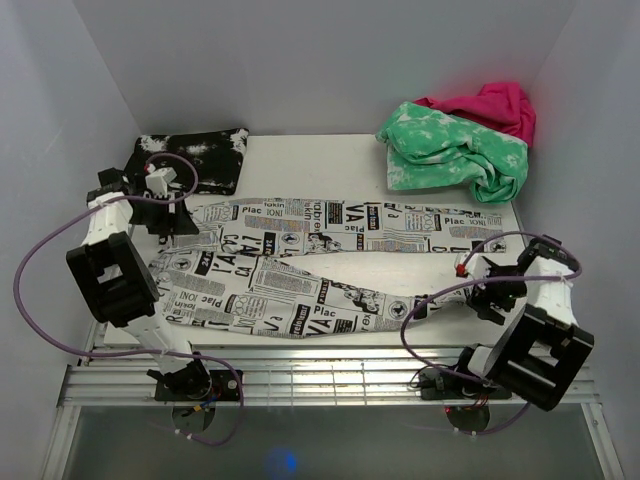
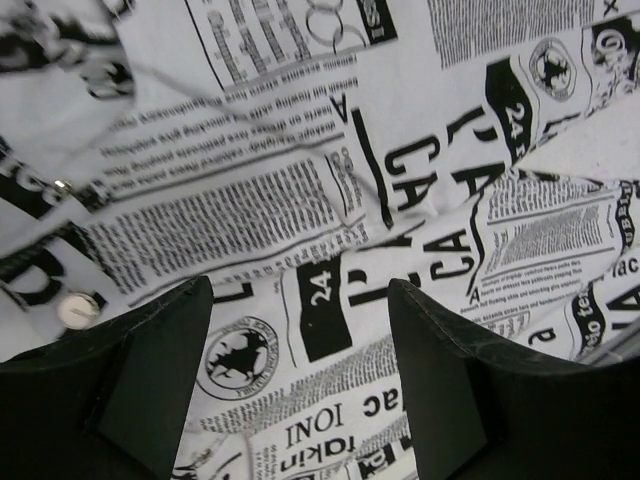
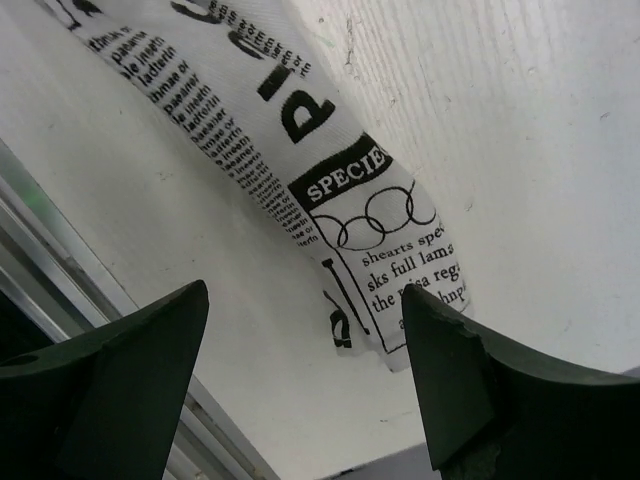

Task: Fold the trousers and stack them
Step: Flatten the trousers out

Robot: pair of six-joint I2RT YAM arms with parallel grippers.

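Left gripper [image 2: 300, 300] and right gripper [image 3: 305, 300] both point down, jaws spread wide, arms bent at opposite sides

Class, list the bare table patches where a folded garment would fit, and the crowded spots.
Free: white table strip between black speckled folded garment and green-and-white mottled garment; wedge between legs of newspaper-print cloth trousers. Crowded: back right corner, with pink cloth.

White table [image 1: 330, 160] with clothes.
Printed trousers [image 1: 300, 270] span the middle; black garment [image 1: 205, 158] at far-left corner, green garment [image 1: 450, 155] at far-right.
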